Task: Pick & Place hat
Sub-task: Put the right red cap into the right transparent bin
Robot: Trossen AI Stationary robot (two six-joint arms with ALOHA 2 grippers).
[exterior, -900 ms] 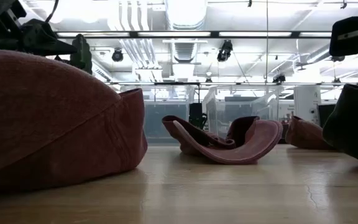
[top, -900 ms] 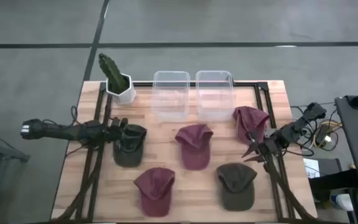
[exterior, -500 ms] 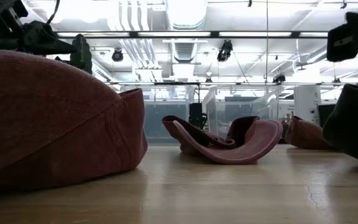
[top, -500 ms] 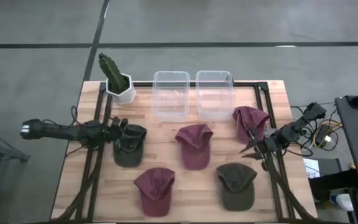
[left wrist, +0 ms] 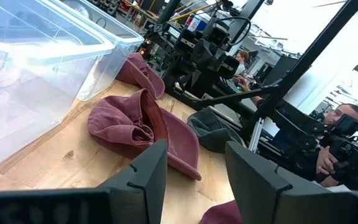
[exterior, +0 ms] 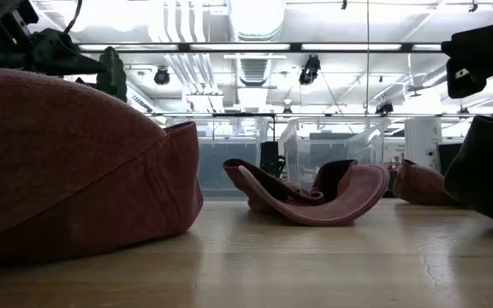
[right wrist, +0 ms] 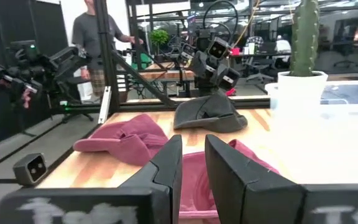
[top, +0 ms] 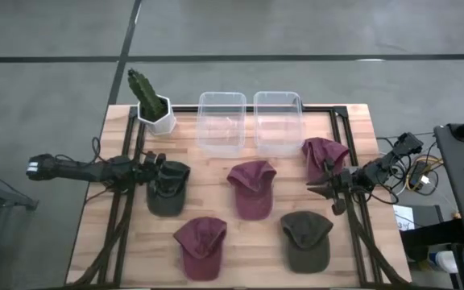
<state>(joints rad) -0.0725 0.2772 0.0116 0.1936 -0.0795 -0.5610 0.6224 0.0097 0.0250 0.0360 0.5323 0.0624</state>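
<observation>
The table (top: 216,193) is pale wood with visible plank seams and grain, smooth and faintly sheened in the low view, and it is edged by a matt black metal frame (top: 329,109). The hats are soft matt cloth with stitched seams, three maroon ones (top: 251,188) (top: 200,246) (top: 322,156) looking like washed cotton and two olive-dark ones (top: 167,187) (top: 307,239) of the same dull weave. The two bins (top: 221,121) (top: 278,121) are clear, glossy plastic, the cactus pot (top: 158,118) is smooth white and faceted, and the gripper fingers (right wrist: 232,163) are matt dark plastic with a slightly grainy finish.
</observation>
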